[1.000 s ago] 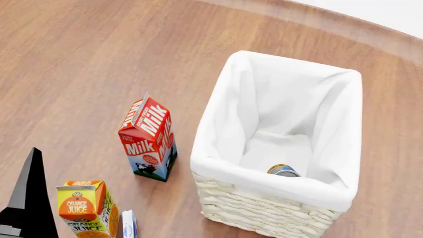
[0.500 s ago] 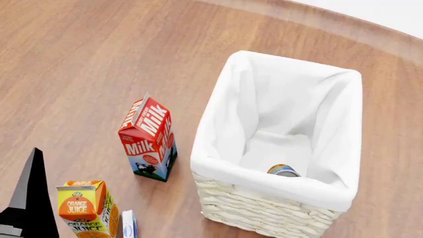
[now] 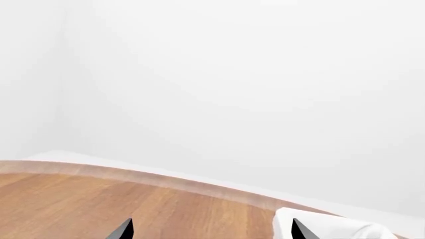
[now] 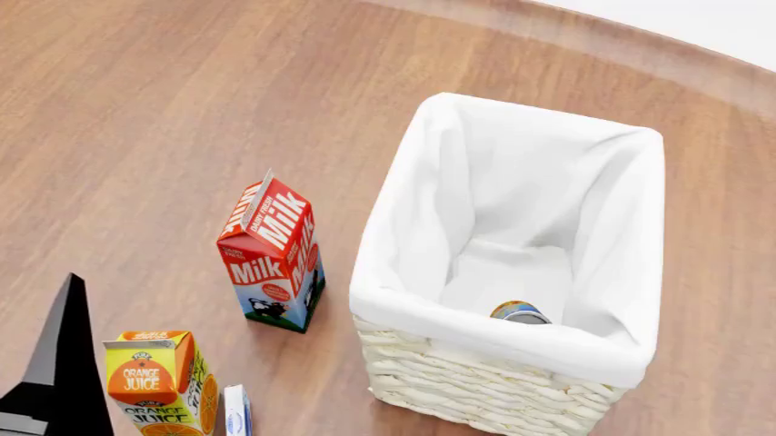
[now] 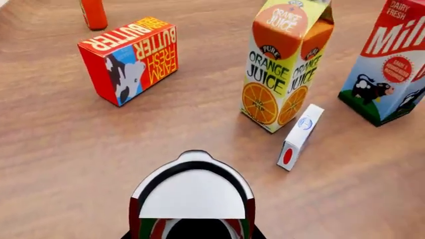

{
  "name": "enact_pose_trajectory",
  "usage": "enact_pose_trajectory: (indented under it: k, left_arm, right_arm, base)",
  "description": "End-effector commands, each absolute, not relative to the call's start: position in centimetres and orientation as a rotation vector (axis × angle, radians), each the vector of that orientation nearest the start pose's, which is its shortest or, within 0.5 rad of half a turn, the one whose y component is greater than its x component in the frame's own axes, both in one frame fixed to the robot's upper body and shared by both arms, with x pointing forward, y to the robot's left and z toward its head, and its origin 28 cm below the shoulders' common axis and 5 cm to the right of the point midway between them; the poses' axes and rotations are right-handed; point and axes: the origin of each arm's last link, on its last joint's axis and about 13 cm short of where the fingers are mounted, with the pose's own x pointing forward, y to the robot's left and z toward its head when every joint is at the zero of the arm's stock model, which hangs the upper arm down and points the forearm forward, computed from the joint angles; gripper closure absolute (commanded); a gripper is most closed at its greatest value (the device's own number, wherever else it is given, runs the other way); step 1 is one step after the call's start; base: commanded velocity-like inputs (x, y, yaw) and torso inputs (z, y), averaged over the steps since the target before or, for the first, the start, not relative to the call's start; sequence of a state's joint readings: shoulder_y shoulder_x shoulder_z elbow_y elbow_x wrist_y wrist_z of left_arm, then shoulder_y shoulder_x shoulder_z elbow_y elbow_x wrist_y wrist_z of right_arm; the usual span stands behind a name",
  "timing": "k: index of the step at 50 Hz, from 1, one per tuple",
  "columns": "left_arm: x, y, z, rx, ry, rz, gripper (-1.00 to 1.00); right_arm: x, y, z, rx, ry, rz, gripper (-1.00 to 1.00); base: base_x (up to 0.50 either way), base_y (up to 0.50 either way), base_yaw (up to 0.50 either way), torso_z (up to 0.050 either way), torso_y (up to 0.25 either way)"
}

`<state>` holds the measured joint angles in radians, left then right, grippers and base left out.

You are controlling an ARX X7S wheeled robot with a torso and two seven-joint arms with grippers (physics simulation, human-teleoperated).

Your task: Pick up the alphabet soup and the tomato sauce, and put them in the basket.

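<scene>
The cream wicker basket [image 4: 485, 391] with its white cloth lining stands on the wooden table, and a corner of its cloth [image 3: 332, 226] shows in the left wrist view. At its bottom lies the alphabet soup [image 4: 522, 313], only its silver top and a bit of blue and orange visible. The tomato sauce [image 5: 192, 191], red and green with a white patch, fills the near part of the right wrist view, held above the table by my right gripper [image 5: 192, 233]. My left gripper [image 3: 212, 231] is open and empty, one dark finger [image 4: 61, 363] showing beside the orange juice.
A milk carton [image 4: 273, 254] stands left of the basket. An orange juice carton [image 4: 158, 381] and a small white box [image 4: 236, 411] are at the near left. The right wrist view also shows a butter box [image 5: 129, 59] and an orange bottle [image 5: 93, 12].
The left gripper's finger has shifted slightly to the right and down in the head view. Nothing else has moved.
</scene>
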<state>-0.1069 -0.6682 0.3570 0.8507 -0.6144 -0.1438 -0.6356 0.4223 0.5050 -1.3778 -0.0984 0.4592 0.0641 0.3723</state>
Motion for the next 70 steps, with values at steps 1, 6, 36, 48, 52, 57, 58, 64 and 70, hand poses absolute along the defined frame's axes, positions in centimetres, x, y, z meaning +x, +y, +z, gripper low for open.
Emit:
enact_pose_trajectory:
  k: [1, 6, 36, 48, 52, 57, 58, 64, 70]
  left_arm:
    - [16.3, 20.9, 17.0, -0.136, -0.404, -0.154, -1.0]
    - [16.2, 20.8, 17.1, -0.136, -0.404, -0.155, -1.0]
    - [16.1, 20.8, 17.2, -0.135, -0.41, -0.157, -1.0]
    - [16.1, 20.8, 17.2, -0.135, -0.411, -0.158, -1.0]
    - [16.1, 20.8, 17.1, -0.134, -0.409, -0.157, -1.0]
    - [16.1, 20.8, 17.2, -0.135, -0.409, -0.157, -1.0]
    - [16.1, 20.8, 17.2, -0.135, -0.409, -0.157, -1.0]
    - [16.0, 20.8, 17.3, -0.135, -0.411, -0.156, -1.0]
    - [16.1, 20.8, 17.1, -0.135, -0.41, -0.156, -1.0]
  right_arm:
    - [14.4, -4.8, 2.5, -0.302, 0.122, 0.784, 1.0]
    - [13.8, -5.2, 4.1, -0.292, 0.089, 0.752, 1.0]
    - [11.8, -8.9, 10.8, -0.272, -0.084, 0.541, 1.0]
    - [11.4, -10.4, 13.4, -0.288, -0.136, 0.458, 1.0]
    - [11.4, -11.1, 14.3, -0.283, -0.14, 0.414, 1.0]
    - [11.4, -11.7, 15.2, -0.295, -0.158, 0.383, 1.0]
    - [11.3, -11.7, 15.3, -0.297, -0.16, 0.379, 1.0]
    - [11.3, -12.6, 16.4, -0.307, -0.18, 0.331, 1.0]
    - [11.4, -13.2, 17.5, -0.304, -0.187, 0.273, 1.0]
  base:
    - [0.0, 0.0, 0.0, 0.0, 0.0]
    - [0.0, 0.0, 0.0, 0.002, 0.0]
    - [0.0, 0.0, 0.0, 0.0, 0.0]
    - [0.0, 0.0, 0.0, 0.0, 0.0]
    - [0.0, 0.0, 0.0, 0.0, 0.0]
    - [0.0, 0.0, 0.0, 0.0, 0.0]
    - [0.0, 0.0, 0.0, 0.0, 0.0]
    - [0.0, 0.0, 0.0, 0.0, 0.0]
    - [0.0, 0.0, 0.0, 0.0, 0.0]
